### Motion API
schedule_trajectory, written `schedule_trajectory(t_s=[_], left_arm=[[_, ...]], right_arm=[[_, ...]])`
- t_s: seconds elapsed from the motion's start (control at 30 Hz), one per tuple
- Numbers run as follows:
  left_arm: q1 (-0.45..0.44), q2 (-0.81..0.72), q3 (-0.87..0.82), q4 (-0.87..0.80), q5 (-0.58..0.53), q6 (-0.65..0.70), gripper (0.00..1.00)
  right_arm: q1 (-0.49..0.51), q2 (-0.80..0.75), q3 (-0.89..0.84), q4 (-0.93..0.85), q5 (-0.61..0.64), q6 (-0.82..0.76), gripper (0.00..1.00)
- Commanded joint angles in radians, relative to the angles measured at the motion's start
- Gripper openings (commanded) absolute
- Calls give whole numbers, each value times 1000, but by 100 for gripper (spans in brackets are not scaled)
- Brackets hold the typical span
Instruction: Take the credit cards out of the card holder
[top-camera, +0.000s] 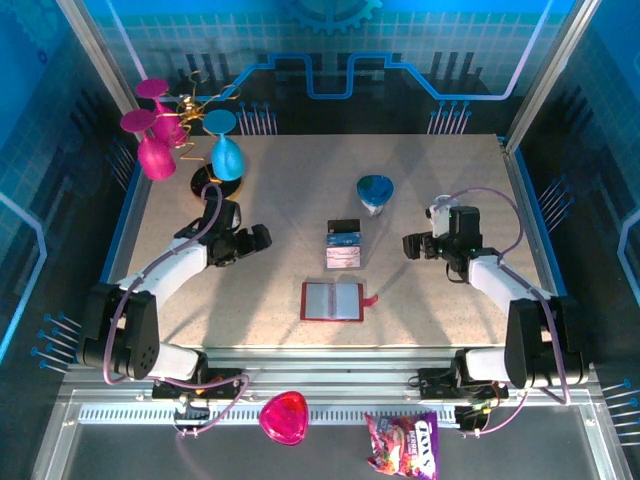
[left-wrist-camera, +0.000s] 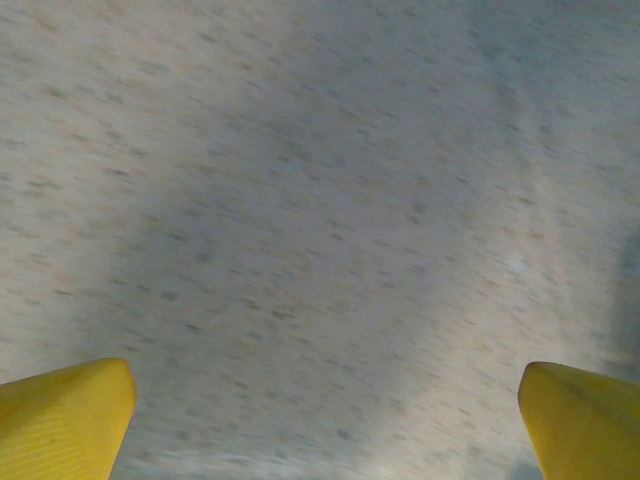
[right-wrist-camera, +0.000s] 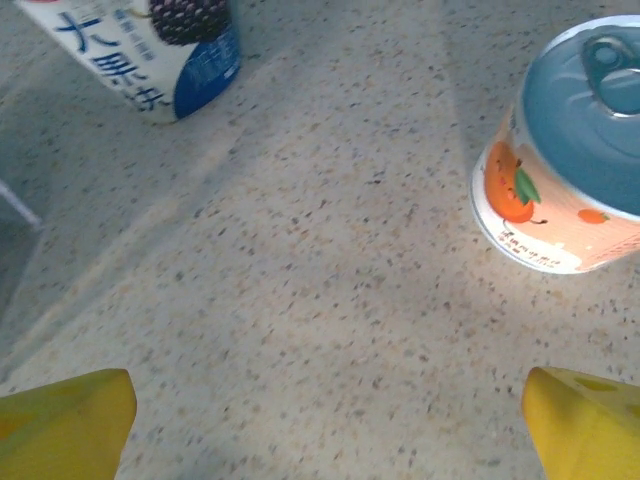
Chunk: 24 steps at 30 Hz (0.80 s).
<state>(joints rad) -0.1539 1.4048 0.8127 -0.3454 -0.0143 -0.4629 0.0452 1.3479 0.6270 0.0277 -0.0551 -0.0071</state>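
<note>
The card holder (top-camera: 332, 300), a dark red wallet, lies open and flat near the table's front middle, its snap tab pointing right. Just behind it three credit cards lie in a short column on the table: a black one (top-camera: 344, 226), a blue one (top-camera: 343, 240) and a pale pinkish one (top-camera: 343, 257). My left gripper (top-camera: 262, 238) hovers left of the cards, open, with bare table between its yellow fingertips (left-wrist-camera: 70, 415). Right of the cards, my right gripper (top-camera: 408, 245) is also open and holds nothing; its yellow fingertips (right-wrist-camera: 580, 420) stand wide apart over speckled table.
Pink glasses (top-camera: 152, 150) and a blue glass (top-camera: 226, 155) stand at the back left. A blue cup (top-camera: 375, 192) sits behind the cards. The right wrist view has a fruit can (right-wrist-camera: 570, 170) and a white-blue carton (right-wrist-camera: 150, 50). A pink dish (top-camera: 284, 417) and snack bag (top-camera: 402, 443) lie on the front ledge.
</note>
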Motion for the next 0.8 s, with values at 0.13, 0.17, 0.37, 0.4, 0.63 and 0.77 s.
schedule_trajectory(t_s=[0.13, 0.17, 0.37, 0.4, 0.63, 0.77], left_arm=[[82, -39, -44, 117, -259, 99, 99], [95, -49, -53, 140, -261, 105, 99], [144, -94, -127, 283, -352, 216, 99], [148, -104, -160, 329, -363, 251, 99], [192, -167, -433, 832, -262, 305, 99], [201, -118, -506, 1103, -159, 312, 99]], right_arm=[[-12, 70, -70, 367, 35, 21, 100], [-12, 71, -78, 392, 36, 15, 100], [-15, 98, -137, 606, 54, 13, 100], [-16, 114, -152, 660, 50, 14, 100], [-14, 179, -211, 808, 57, 15, 100], [-12, 193, -251, 908, 68, 17, 100]])
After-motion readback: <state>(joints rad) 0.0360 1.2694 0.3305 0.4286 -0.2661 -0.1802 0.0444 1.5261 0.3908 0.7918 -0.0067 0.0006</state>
